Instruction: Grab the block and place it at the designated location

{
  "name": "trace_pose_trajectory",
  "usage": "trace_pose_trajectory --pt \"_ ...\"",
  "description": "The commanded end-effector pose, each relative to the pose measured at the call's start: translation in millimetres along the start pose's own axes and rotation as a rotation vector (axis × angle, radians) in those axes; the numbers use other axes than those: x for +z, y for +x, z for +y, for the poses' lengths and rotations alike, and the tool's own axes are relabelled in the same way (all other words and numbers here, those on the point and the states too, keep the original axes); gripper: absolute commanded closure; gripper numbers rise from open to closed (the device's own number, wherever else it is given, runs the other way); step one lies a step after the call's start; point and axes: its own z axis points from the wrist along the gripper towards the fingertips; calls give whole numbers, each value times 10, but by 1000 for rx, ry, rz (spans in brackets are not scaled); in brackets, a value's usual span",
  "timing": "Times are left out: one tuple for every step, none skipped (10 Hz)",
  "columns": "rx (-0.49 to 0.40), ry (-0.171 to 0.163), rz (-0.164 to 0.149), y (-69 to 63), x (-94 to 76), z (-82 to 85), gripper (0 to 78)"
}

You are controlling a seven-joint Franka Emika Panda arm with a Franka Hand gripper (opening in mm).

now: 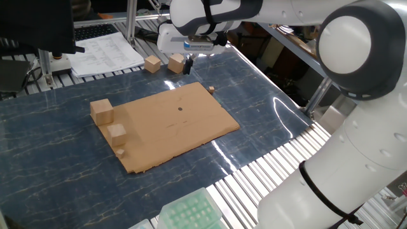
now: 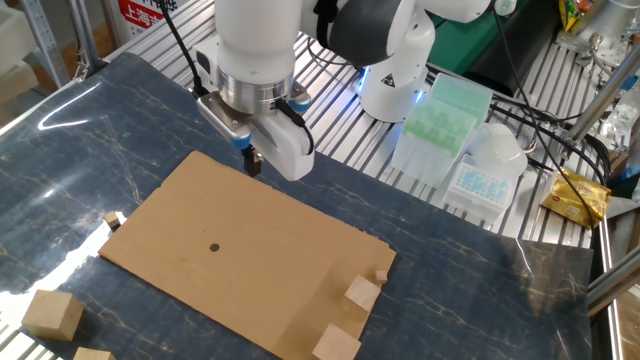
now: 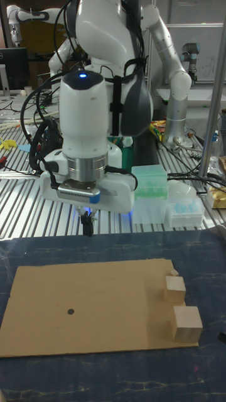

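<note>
The block (image 1: 211,90) (image 2: 112,220) is a tiny tan cube on the blue mat, just off one corner of the brown cardboard sheet (image 1: 166,130) (image 2: 260,265) (image 3: 94,295). The designated location, a dark dot (image 1: 180,108) (image 2: 214,247) (image 3: 70,311), is marked on that sheet. My gripper (image 1: 188,65) (image 2: 254,162) (image 3: 88,227) hangs above the mat just beyond the sheet's edge nearest the arm's base, well apart from the block. Its fingers look shut, and I see nothing between them.
Two larger tan cubes (image 2: 361,294) (image 2: 336,343) and another tiny cube (image 2: 380,275) rest at the sheet's other end. Two more big cubes (image 1: 152,63) (image 1: 174,63) sit across the sheet from the gripper. A green rack (image 2: 440,115) and plastic containers (image 2: 485,180) stand by the robot base.
</note>
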Motion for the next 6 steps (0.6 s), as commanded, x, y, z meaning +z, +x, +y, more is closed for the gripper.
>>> trace_pose_trajectory --pt "6 -2 -6 -21 4 -47 776" --pt "6 -3 -4 -19 5 -48 776" --pt "0 -3 -4 -17 5 -49 776" --pt "-8 -3 -5 -18 6 -49 776" --pt "-12 -5 -4 -18 6 -49 776" --pt "-2 -12 -5 -18 6 -49 776"
